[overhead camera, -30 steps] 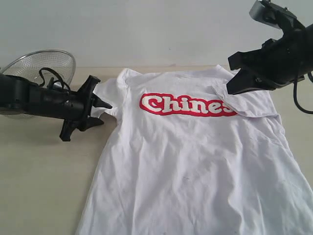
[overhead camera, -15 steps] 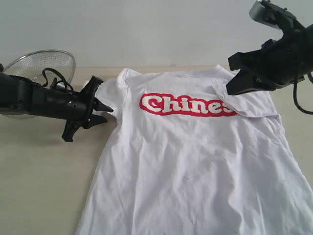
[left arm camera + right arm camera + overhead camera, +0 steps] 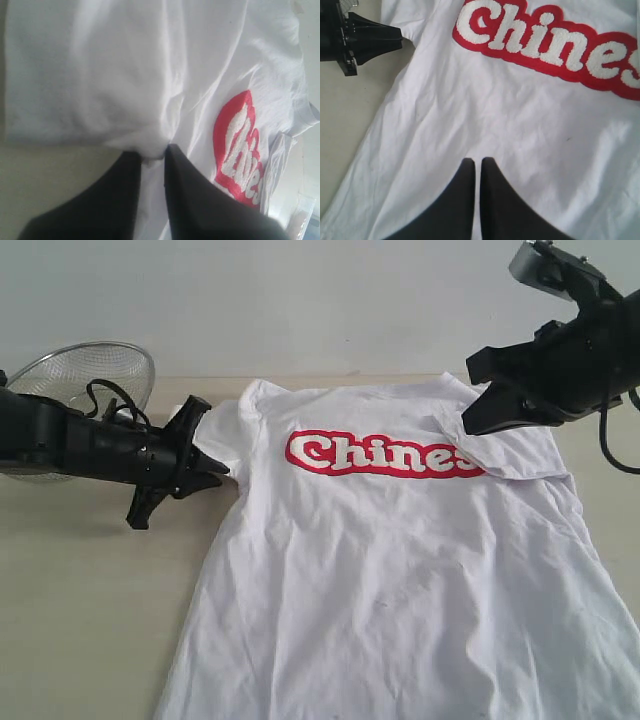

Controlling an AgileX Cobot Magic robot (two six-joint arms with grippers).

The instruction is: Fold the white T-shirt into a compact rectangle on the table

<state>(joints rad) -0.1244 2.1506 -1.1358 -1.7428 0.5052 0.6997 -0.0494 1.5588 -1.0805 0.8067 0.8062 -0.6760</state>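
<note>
One white T-shirt (image 3: 400,570) with red-banded white lettering (image 3: 378,454) "Chines", perhaps "Chinese".

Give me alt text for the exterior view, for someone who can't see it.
A white T-shirt with red-banded lettering lies face up on a beige table. The left gripper is closing on its sleeve on the left, while the shut right gripper sits at the opposite sleeve, which is folded in over the lettering's end. A wire-mesh bowl sits behind the left arm.

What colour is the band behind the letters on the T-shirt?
Red; the band shows best in the right wrist view.
</note>
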